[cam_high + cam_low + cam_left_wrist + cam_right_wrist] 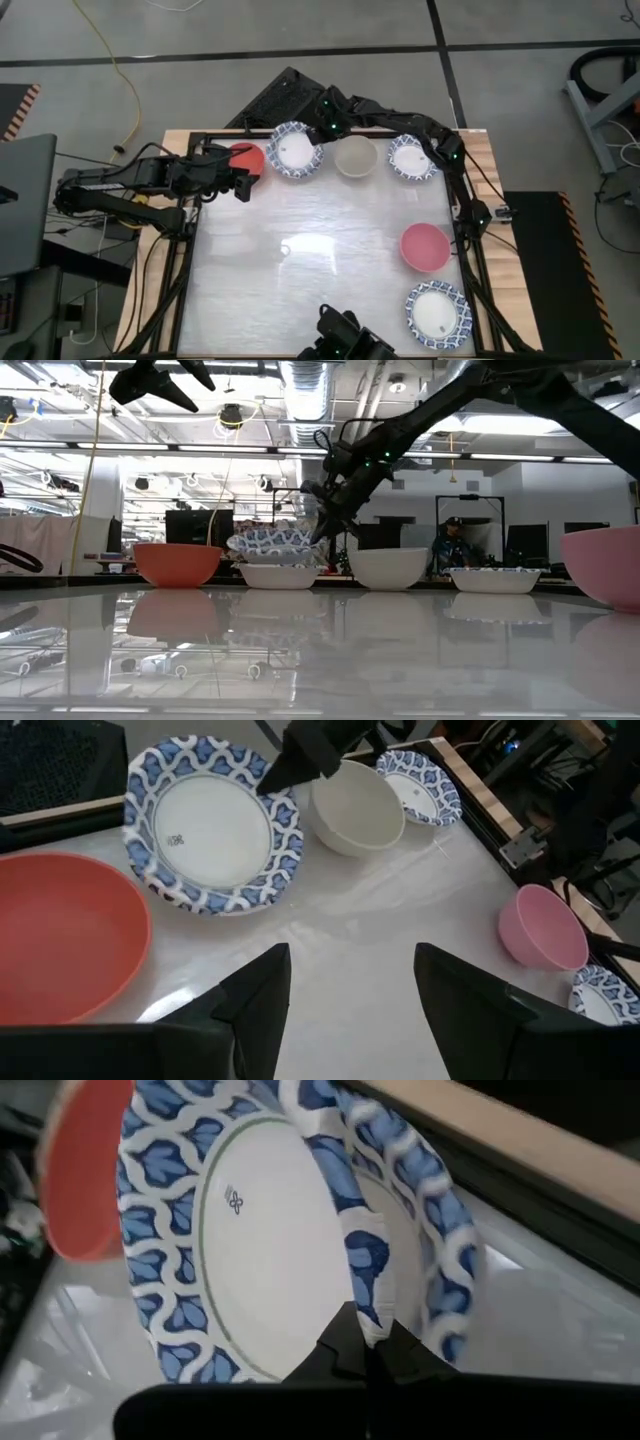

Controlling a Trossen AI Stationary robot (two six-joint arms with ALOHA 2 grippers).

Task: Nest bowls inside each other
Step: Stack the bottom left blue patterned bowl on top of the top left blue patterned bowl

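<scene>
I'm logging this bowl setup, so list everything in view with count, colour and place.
Patterned bowl: four, white with blue rims; two together at the far edge, one held over the other, one far right, one near right.
Red bowl: one, far left.
Cream bowl: one, far middle.
Pink bowl: one, right side.
Table: one, glossy white.
Person: one, in the room behind.
Left end effector: open, by the red bowl.
Right end effector: shut on a patterned bowl's rim.
</scene>
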